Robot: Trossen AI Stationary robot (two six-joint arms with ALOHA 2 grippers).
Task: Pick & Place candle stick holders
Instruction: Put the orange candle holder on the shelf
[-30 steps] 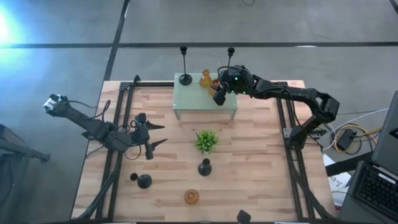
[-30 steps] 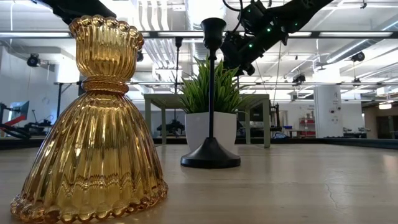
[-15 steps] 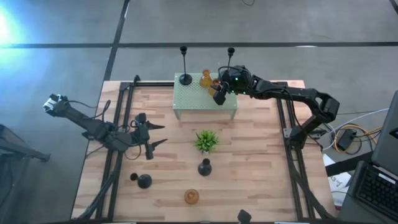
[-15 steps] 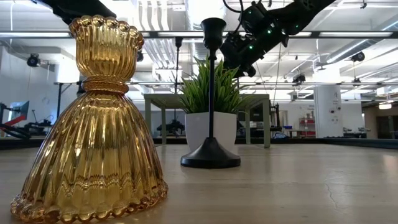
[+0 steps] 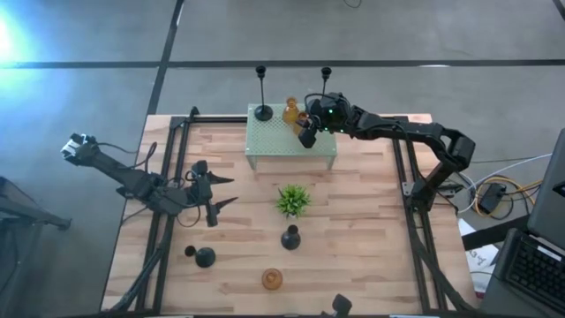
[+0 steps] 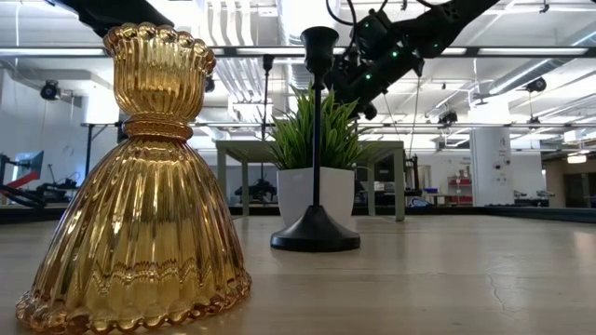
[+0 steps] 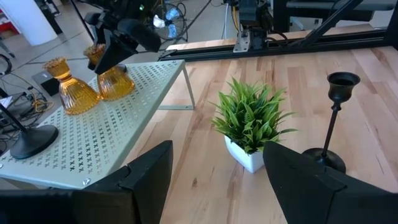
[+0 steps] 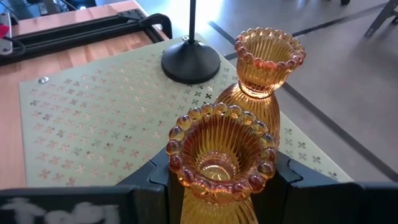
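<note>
Your right gripper (image 8: 217, 186) sits over the pale green perforated stand (image 5: 274, 146) at the far side of the worktop (image 5: 353, 230), its jaws clamped on an amber holder (image 8: 219, 163) that stands just beside a second amber holder (image 8: 261, 78). A tall black holder (image 5: 262, 93) rests on the stand's far left corner, and another tall black one (image 5: 325, 81) shows by the far right corner. Your left gripper (image 5: 216, 191) waits raised at the left of the worktop, jaws apart. On the near half you have the small green plant (image 5: 292, 200), a black holder (image 5: 290, 237) just in front of it, another black holder (image 5: 204, 257) to the left, and a third amber holder (image 5: 272, 279) near the front edge.
</note>
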